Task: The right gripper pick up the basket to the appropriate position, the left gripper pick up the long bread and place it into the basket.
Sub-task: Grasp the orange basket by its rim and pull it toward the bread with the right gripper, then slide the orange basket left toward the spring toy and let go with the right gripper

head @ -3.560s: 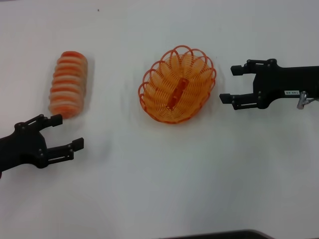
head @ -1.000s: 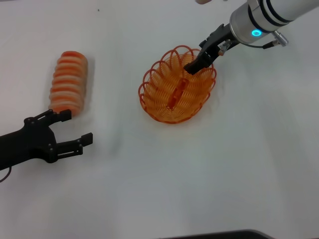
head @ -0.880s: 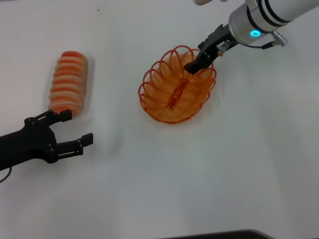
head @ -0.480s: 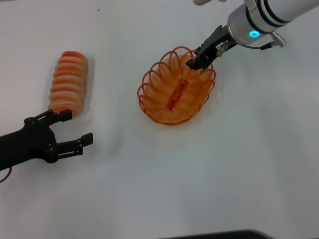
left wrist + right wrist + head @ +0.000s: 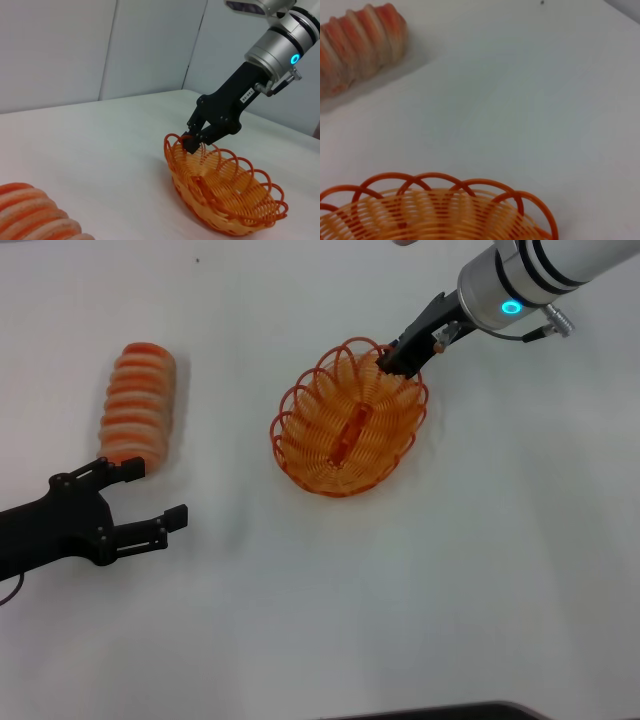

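Right claw (image 5: 392,364) on basket (image 5: 330,465) rim

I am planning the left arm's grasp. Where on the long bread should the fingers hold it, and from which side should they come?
Grip the long bread around its middle, across the short width, coming down from above. It lies flat on the table, its length running away from the robot, so both long sides are free. The left gripper sits open just beside its near end and would probably need to rise and turn first.
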`<state>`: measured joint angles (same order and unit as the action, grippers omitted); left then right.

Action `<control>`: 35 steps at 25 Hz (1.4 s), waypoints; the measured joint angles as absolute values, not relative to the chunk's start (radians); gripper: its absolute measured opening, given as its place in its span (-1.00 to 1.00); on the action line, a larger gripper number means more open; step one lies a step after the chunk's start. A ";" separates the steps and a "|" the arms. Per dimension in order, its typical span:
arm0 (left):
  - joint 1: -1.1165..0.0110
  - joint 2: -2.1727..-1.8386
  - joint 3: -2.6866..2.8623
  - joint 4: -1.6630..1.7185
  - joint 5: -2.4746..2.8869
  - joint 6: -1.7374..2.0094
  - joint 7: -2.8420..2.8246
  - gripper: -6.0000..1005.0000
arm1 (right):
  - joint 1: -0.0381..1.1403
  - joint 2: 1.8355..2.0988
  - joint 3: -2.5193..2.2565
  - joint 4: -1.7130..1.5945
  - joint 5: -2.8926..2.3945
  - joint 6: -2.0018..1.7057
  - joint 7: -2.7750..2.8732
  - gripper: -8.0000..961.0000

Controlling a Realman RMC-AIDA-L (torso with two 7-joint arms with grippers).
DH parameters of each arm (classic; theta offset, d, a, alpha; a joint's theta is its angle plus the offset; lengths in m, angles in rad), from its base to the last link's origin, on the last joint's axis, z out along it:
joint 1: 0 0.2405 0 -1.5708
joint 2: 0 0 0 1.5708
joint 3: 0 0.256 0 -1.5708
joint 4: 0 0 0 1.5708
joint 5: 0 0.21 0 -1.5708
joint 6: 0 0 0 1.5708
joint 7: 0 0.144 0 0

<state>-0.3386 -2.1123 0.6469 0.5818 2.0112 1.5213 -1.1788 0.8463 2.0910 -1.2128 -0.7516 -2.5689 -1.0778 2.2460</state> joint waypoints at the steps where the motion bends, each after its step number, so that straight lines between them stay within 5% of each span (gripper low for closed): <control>1: -0.339 -2.112 0.646 0.582 2.011 1.522 -1.179 0.85 | 0.843 2.090 -1.207 -0.753 -2.558 -1.081 2.246 -0.64; 14: -0.339 -2.112 0.648 0.585 2.011 1.522 -1.177 0.85 | 0.837 2.078 -0.907 -0.737 -2.517 -1.304 2.299 -0.79; 23: -0.341 -2.112 0.646 0.586 2.011 1.510 -1.177 0.85 | 0.771 2.017 -0.713 -0.657 -2.350 -1.416 2.368 -0.83; 35: -0.353 -2.112 0.646 0.588 2.010 1.513 -1.178 0.85 | 0.726 2.027 -0.720 -0.645 -2.364 -1.353 2.621 -0.84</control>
